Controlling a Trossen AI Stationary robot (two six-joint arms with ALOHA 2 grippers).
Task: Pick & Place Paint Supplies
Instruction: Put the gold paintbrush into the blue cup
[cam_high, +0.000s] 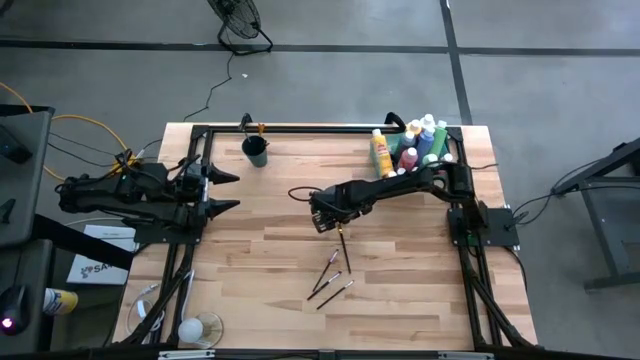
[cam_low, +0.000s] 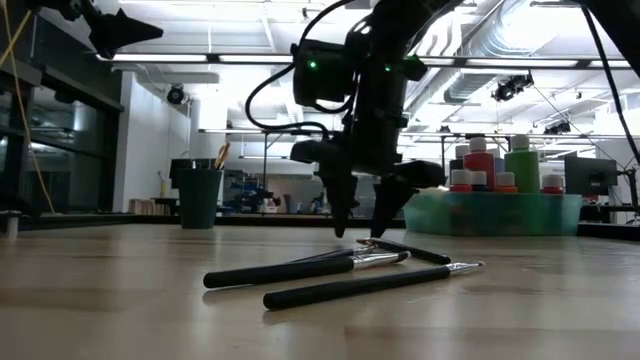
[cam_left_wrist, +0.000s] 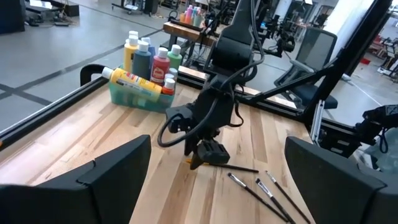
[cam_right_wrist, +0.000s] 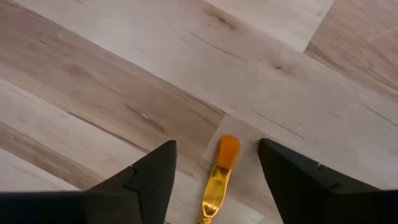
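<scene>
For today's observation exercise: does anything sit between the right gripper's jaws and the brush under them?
Nothing visible does. The right gripper hangs open directly over the brush, its orange tip lying on bare table between the jaws.

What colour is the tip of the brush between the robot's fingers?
Orange bristles on a gold ferrule, paintbrush, best in the right wrist view.

No whole word could be read with certainty. A white sheet (cam_high: 100, 262) at the table's left edge bore dark letters beginning "SA", the rest hidden. The label on the lying yellow bottle (cam_left_wrist: 138, 83) carried print too small to read.
</scene>
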